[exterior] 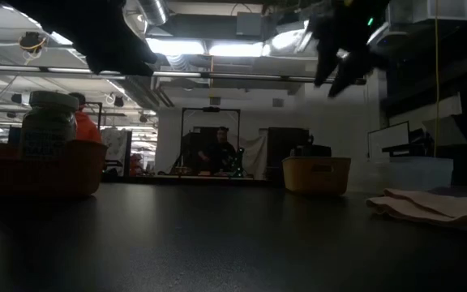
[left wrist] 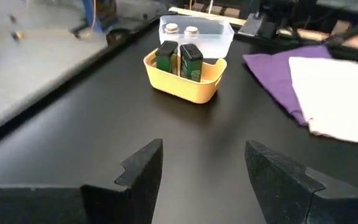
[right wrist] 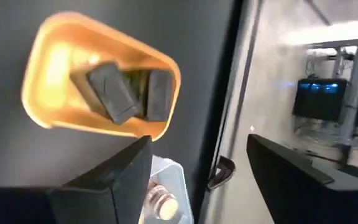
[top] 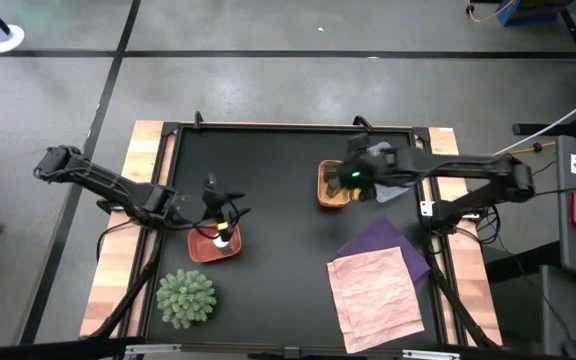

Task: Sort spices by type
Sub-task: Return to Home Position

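Two green seasoning cans stand upright, side by side, in the yellow bin. The bin sits right of centre near the tabletop's far edge. A clear tray sits just beside the bin, toward the right edge, and holds two pinkish-topped jars. A white-capped jar stands in the salmon-red tray, left of centre.

Left gripper hovers above the red tray, jaws spread, empty. Right gripper hangs over the yellow bin, jaws apart, holding nothing.
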Controlling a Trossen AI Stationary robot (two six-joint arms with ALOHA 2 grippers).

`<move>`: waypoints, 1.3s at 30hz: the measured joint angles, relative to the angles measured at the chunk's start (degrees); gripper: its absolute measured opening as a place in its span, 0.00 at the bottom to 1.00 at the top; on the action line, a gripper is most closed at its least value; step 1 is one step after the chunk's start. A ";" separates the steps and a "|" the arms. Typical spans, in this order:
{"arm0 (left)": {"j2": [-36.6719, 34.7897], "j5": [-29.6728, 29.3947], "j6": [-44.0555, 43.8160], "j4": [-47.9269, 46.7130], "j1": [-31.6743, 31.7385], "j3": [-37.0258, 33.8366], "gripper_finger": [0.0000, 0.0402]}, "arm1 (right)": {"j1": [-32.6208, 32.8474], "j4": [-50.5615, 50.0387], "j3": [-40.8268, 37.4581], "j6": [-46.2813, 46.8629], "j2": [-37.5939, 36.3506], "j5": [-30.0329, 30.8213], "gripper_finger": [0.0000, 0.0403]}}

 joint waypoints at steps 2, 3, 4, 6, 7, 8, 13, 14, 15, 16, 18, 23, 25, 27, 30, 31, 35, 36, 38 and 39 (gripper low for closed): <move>0.00 -0.37 4.82 0.71 0.83 0.00 0.53 | -0.08 -0.12 0.02 3.49 -4.59 -1.64 0.65; 0.00 -0.82 6.91 1.31 1.40 0.00 0.53 | -0.21 -0.15 0.02 5.07 -6.80 -3.11 0.65; 0.00 -0.97 8.80 2.22 2.24 0.00 0.53 | -0.63 -0.13 0.02 6.34 -9.19 -5.23 0.65; 0.00 -0.32 11.30 5.01 4.50 0.00 0.53 | -1.71 0.61 -0.49 8.06 -13.91 -10.62 0.65; -0.02 1.50 12.51 6.32 5.82 0.00 0.53 | -2.57 1.03 -0.99 8.35 -16.21 -13.94 0.65; -0.04 4.54 13.92 7.12 7.42 0.00 0.53 | -3.61 1.36 -1.64 8.45 -18.43 -17.12 0.65; 0.00 28.65 19.85 11.37 17.62 0.00 0.53 | -9.92 10.06 -8.73 8.35 -29.01 -30.97 0.65; 0.00 32.30 20.69 12.04 19.73 0.00 0.53 | -11.08 12.34 -10.63 8.37 -30.81 -31.80 0.65; -0.06 35.45 21.24 12.29 21.76 0.00 0.53 | -12.07 14.52 -12.66 8.55 -32.49 -32.02 0.65; -0.39 38.32 21.50 12.01 23.74 0.00 0.53 | -12.94 16.25 -14.57 9.15 -34.05 -32.23 0.65; -1.44 43.55 21.45 11.33 27.32 0.00 0.53 | -14.48 18.61 -18.46 11.26 -37.34 -32.39 0.65; -5.11 51.64 21.46 7.63 32.01 -0.02 0.53 | -17.25 20.17 -27.07 16.26 -46.20 -33.06 0.65; -7.13 51.82 21.27 6.26 32.05 -0.54 0.53 | -17.38 20.27 -30.26 19.23 -49.91 -33.39 0.65; -9.44 51.85 20.51 8.22 31.43 -3.19 0.53 | -17.29 20.57 -33.32 22.01 -53.99 -33.45 0.65; -12.98 51.98 18.68 15.14 30.25 -9.68 0.53 | -17.28 23.12 -37.63 25.57 -60.32 -33.47 0.65; -14.13 51.98 17.67 18.08 29.89 -12.16 0.53 | -17.27 24.61 -39.12 26.69 -62.40 -33.47 0.65; -18.61 51.88 14.40 28.86 29.04 -21.50 0.53 | -17.27 30.71 -44.84 30.87 -69.61 -33.43 0.65; -19.87 51.84 13.73 31.48 29.05 -23.52 0.53 | -17.27 31.75 -45.95 31.41 -71.20 -33.41 0.65; -22.51 51.73 12.58 34.65 29.05 -26.81 0.53 | -17.27 32.95 -48.23 32.43 -73.97 -33.41 0.65; -23.95 51.72 12.30 35.45 29.05 -28.06 0.53 | -17.27 33.09 -49.18 32.59 -75.27 -33.39 0.65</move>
